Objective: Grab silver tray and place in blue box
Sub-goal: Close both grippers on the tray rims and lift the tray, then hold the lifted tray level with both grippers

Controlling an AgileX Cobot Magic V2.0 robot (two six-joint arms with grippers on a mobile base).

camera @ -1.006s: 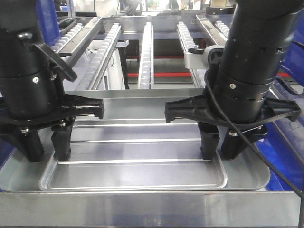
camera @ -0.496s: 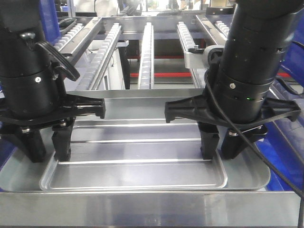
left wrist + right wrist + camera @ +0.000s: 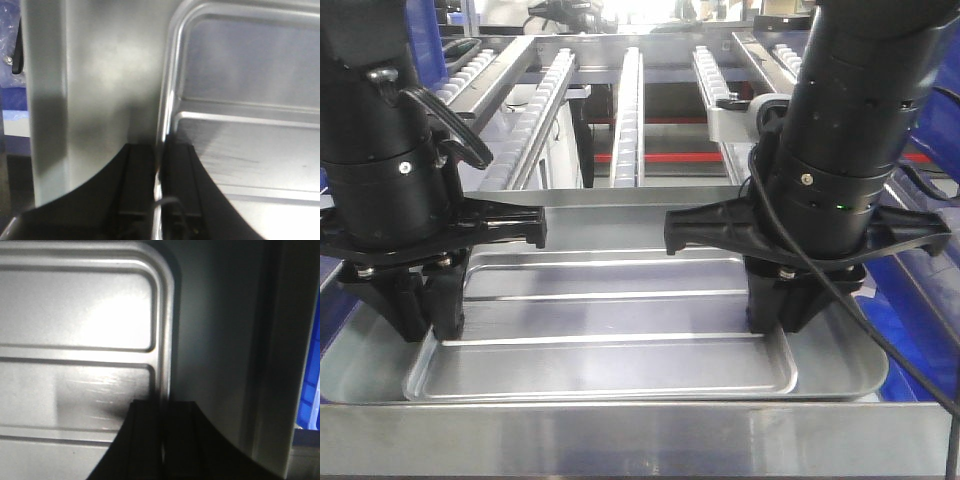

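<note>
Front-facing view shows left gripper (image 3: 417, 312) and right gripper (image 3: 782, 308) clamped on opposite short rims of the large rectangular silver metal tray (image 3: 610, 365), its long axis spanning between them.

Brushed steel surface (image 3: 620, 440) with flat front lip at 6 o'clock, parallel white roller conveyor rails (image 3: 628, 110) receding toward 12 o'clock, red horizontal bar (image 3: 670, 157) low behind the rails.

left arm (image 3: 380, 190): black, silver screw (image 3: 395, 168) | right arm (image 3: 855, 130): black, silver screw (image 3: 839, 207), cable (image 3: 817, 278) | left end effector (image 3: 425, 325), right end effector (image 3: 782, 318): black
</note>
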